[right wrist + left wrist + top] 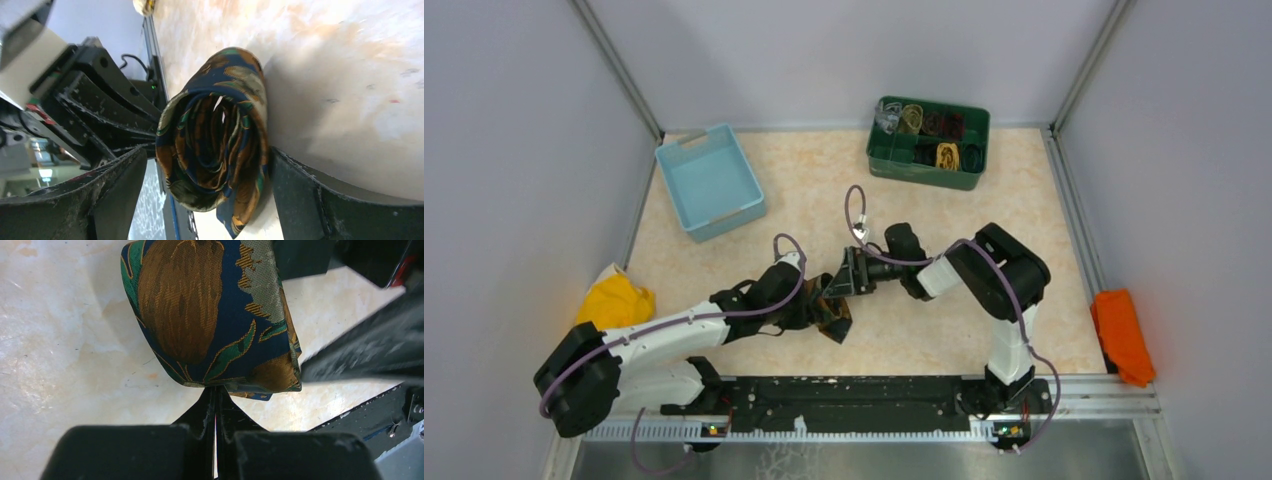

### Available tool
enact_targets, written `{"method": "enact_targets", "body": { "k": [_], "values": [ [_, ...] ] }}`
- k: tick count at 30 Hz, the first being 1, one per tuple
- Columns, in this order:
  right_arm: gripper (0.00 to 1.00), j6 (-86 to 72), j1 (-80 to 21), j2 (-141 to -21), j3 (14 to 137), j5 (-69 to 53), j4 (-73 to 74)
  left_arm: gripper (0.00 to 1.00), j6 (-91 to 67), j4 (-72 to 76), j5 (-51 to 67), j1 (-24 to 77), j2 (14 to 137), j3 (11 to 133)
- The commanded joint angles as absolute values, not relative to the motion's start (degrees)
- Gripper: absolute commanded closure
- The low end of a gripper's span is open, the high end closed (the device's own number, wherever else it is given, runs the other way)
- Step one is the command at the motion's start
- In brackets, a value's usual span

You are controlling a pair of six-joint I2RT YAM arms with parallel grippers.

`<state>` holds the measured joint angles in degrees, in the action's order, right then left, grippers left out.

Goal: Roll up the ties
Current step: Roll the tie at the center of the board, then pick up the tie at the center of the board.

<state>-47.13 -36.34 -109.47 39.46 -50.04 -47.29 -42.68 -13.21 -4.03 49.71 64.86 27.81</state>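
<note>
- The tie [215,150], dark with brown, gold and teal figures, is sitting as a coil at the middle of the table [804,200], between the two arms. We cannot tell whether it is touching the surface.
- The right gripper [210,167] is open around the coil. One finger [310,200] is standing at its side and the other [115,190] is lying close against the opposite side. The coil is looking squeezed into an oval.
- The left gripper [216,392] is clenched, its fingers meeting on the coil's lower edge, where we are judging the loose end to be.
- We are judging the rolling to be nearly done. The remaining step is probably transfer to the green bin [924,172], where rolled ties [947,155] are lying.
- Risk: if the left gripper is letting go before the right one is holding firmly, the inner turns could be springing open. They are looking slack in the right wrist view.
- Risk: the tail hanging under the coil could be dragging on the table and unwinding the roll.
- Risk: too hard a squeeze could be pushing the turns out sideways.
- The right wrist view is showing the coil end-on: spiral, gaps and tail.
- The left wrist view is showing only the outer face and the pinch.
- The top view alone is showing the bin, while both grippers are hiding most of the coil there.
</note>
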Motion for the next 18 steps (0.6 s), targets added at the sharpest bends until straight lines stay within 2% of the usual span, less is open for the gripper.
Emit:
{"method": "enact_targets", "body": {
  "k": [1,11,18],
  "values": [
    [0.11,-39.4,-40.1,-106.3,41.9,-47.3,-40.2,1.00,-42.5,-13.0,-5.2,49.6,64.9,27.4],
    [0.11,-31.9,-44.0,-104.4,45.6,-40.4,-27.2,1.00,-42.5,-12.8,-5.4,49.6,64.5,26.7],
    [0.29,-30.6,-45.9,-107.1,48.3,-39.2,-24.6,1.00,-42.0,-12.6,-5.4,49.6,64.6,26.6]
  ]
}}
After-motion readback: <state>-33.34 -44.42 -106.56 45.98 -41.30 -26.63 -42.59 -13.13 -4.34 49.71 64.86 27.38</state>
